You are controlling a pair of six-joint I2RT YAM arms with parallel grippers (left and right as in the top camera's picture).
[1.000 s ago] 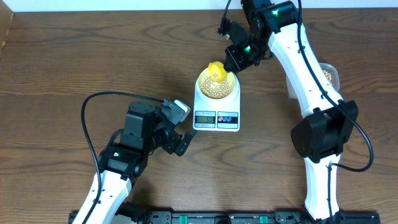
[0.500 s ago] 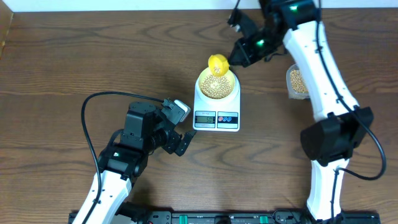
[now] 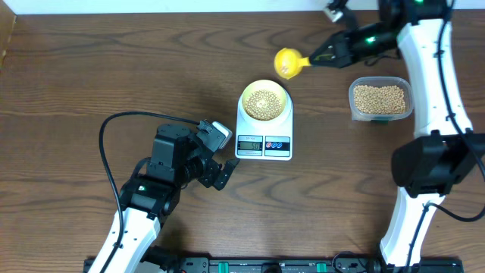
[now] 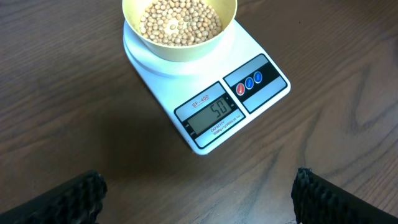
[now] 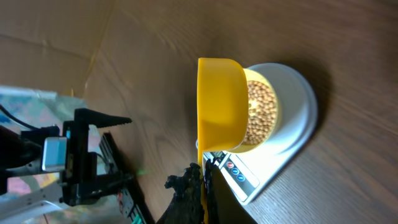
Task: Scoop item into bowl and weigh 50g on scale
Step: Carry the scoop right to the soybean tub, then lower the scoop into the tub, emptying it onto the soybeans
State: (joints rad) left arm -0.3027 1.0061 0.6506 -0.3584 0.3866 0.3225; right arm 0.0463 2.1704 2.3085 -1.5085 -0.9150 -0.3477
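i see the shallow round pale-yellow bowl (image 3: 245, 95) sitting on the platform of the flat white kitchen scale (image 3: 264, 144), near the middle of the dark wooden bench (image 3: 114, 68). the bowl holds a heap of small round tan beans (image 3: 264, 103). in the left wrist view the scale's small grey display (image 4: 212, 114) reads 50.

my right hand (image 3: 324, 54) is closed tight on the handle of the bright yellow plastic measuring spoon (image 3: 286, 62). the spoon hangs in the air behind the bowl and a little to its right, apart from it. in the right wrist view the spoon's cup is turned on its side, with the bowl and scale beyond it. i cannot tell whether any beans are in the spoon.

the clear rounded-rectangular plastic tub (image 3: 353, 102) stands to the right of the scale, apart from it, and holds more of the same beans.

my left hand (image 3: 220, 154) is spread wide and has hold of nothing. it sits just left of the scale's front edge, not touching it. its black fingertips (image 4: 68, 198) show at the lower corners of the wrist view, with bare bench between them.
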